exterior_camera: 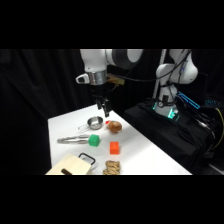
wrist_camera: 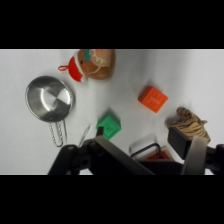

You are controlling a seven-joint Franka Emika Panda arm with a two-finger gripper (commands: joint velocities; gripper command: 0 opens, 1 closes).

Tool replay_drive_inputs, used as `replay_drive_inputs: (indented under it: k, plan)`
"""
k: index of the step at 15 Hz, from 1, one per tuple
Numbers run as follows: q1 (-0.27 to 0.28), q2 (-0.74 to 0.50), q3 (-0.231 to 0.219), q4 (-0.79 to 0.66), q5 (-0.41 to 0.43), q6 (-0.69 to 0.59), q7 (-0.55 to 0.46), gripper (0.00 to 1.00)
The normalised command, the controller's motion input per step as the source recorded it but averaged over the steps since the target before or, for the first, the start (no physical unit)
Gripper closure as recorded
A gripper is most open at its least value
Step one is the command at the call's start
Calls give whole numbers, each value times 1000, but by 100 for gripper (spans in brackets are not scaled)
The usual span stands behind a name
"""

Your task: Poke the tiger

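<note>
The tiger, a small lumpy tan toy with brown stripes, lies near the table's front edge. In the wrist view the tiger is at the right, just past my right fingertip. My gripper hangs above the middle of the table, clear of the metal cup and well away from the tiger. In the wrist view the gripper stands open with nothing held between its fingers.
A round brown toy sits beside the cup. A green block, an orange-red block and metal tongs lie mid-table. A tan box with a black handle stands left of the tiger.
</note>
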Motion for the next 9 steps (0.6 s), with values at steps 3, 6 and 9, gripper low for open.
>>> replay_drive_inputs:
  k: [3,6,9]
  plan:
    - [-6,7,33,20,14,16,14,0]
    - [77,54,92,142,-20,-20,104,0]
    - [181,175,146,331,-109,-67,252,0]
